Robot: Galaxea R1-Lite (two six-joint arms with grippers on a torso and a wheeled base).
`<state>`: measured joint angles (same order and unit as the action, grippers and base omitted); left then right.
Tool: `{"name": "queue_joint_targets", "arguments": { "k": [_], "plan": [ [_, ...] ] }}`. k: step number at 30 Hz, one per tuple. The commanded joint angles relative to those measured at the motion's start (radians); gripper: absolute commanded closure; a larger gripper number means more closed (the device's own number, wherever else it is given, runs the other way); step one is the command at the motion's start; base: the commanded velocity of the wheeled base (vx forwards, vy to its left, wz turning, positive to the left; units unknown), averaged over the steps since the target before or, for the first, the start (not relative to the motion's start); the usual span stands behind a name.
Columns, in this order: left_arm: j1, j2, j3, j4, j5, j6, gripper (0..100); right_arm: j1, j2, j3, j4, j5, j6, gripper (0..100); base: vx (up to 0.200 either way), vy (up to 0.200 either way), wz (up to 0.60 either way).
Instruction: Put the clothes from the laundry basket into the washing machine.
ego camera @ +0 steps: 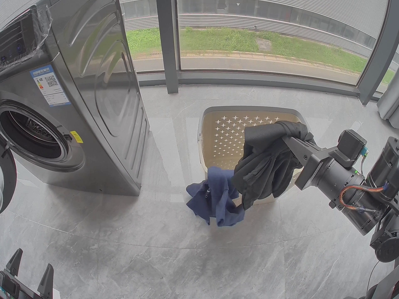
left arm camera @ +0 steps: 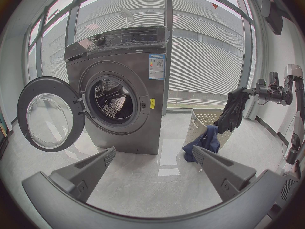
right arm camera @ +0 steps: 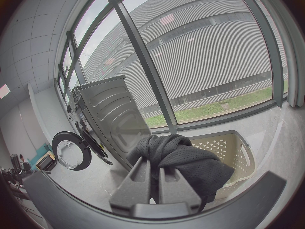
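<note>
Over the laundry basket [ego camera: 203, 123], head view, my right gripper [ego camera: 287, 139] grips a black garment [ego camera: 266, 165]; a blue garment [ego camera: 216, 196] drapes the rim. Left wrist: my left gripper [left arm camera: 152, 151] gapes toward the open washing machine [left arm camera: 127, 64]. Right wrist: fingers [right arm camera: 136, 178] pinch the black garment.

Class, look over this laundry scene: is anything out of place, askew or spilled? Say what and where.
Yes: the blue garment is half spilled, draped over the laundry basket's near rim and hanging down its outside toward the floor instead of lying inside.
</note>
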<state>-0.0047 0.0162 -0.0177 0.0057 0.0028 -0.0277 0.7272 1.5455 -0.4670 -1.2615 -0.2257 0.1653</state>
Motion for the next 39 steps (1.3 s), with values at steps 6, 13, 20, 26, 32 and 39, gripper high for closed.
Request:
{"name": "queue_joint_targets", "arguments": {
  "k": [6,13,20,26,32,39],
  "plan": [
    [-0.001,-0.007,0.016,0.0,0.0,0.002,0,-0.002,0.001,-0.005,-0.006,0.002,0.0,100,0.0,0.2,0.0],
    [-0.003,-0.007,0.016,0.0,0.0,0.005,0,-0.005,-0.007,-0.004,-0.007,0.005,0.0,100,0.0,0.2,0.0],
    [-0.003,-0.007,0.016,-0.001,-0.001,0.009,0,-0.005,-0.01,-0.005,-0.007,0.006,0.0,100,0.0,0.086,0.0],
    [-0.003,-0.007,0.016,-0.001,-0.001,0.009,0,-0.002,-0.008,-0.009,-0.009,0.008,0.002,100,-0.033,0.0,0.0],
    [-0.003,-0.007,0.016,-0.001,-0.001,0.006,0,-0.002,-0.005,-0.005,-0.009,0.005,0.0,100,-0.2,0.0,0.0],
    [-0.001,-0.009,0.016,0.0,0.0,0.002,0,0.0,0.004,-0.01,-0.019,0.006,-0.001,100,-0.057,0.0,0.0]
  ]
}}
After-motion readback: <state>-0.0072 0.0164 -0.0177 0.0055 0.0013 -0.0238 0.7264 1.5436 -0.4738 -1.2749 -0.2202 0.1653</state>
